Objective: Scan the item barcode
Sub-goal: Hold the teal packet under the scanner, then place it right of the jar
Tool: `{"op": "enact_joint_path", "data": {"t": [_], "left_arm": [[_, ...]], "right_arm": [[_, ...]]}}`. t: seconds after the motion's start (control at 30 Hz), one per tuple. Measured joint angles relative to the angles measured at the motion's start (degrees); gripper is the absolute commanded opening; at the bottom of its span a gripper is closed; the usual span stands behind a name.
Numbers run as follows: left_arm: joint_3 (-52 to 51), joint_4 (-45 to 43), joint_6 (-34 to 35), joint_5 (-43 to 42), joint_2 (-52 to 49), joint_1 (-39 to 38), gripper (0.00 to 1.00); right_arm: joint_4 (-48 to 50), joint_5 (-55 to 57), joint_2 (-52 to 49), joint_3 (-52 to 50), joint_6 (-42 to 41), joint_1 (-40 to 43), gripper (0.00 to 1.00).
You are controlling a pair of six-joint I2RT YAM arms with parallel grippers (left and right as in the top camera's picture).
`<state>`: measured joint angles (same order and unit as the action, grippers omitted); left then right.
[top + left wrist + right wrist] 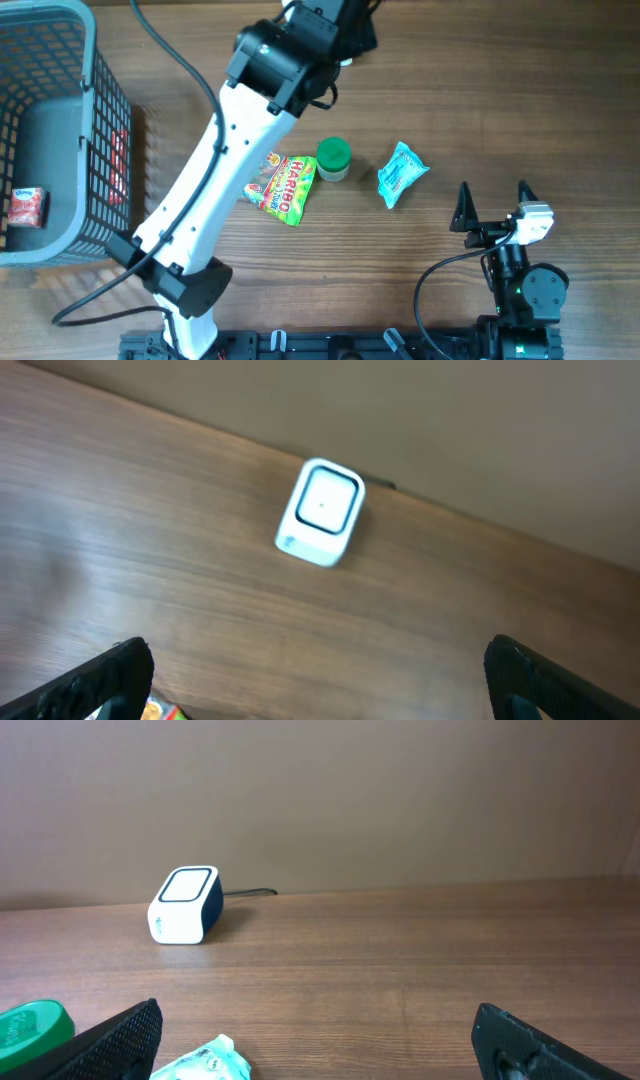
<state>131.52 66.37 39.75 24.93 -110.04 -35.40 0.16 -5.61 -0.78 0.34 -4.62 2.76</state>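
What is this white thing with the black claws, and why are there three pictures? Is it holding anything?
These are two robot arms at a wooden table. The top picture looks down from above. The other two come from little cameras on each arm's wrist, so you see the black fingertips at the bottom corners.

The left gripper is open and empty, reaching out over the table. The right gripper is open and empty too.

On the table lie a Haribo bag, a green-lidded jar and a light blue packet. A gray basket on the left holds a small red and white packet. The small white box at the far edge is probably the barcode scanner.
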Motion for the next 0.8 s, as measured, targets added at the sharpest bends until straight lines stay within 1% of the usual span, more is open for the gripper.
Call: {"op": "enact_joint_path", "data": {"t": [0.23, 0.53, 0.8], "left_arm": [[0.0, -1.18, 0.0, 1.88, 4.46, 3.58, 1.0], [0.0, -1.31, -0.68, 2.91, 15.87, 9.75, 1.0], [0.0, -1.11, -0.92, 3.15, 18.08, 12.13, 1.0]], "right_arm": [[0.0, 0.0, 0.0, 0.0, 0.0, 0.0, 1.0], [0.0, 0.0, 0.0, 0.0, 0.0, 0.0, 1.0], [0.0, 0.0, 0.0, 0.0, 0.0, 0.0, 1.0]]}}
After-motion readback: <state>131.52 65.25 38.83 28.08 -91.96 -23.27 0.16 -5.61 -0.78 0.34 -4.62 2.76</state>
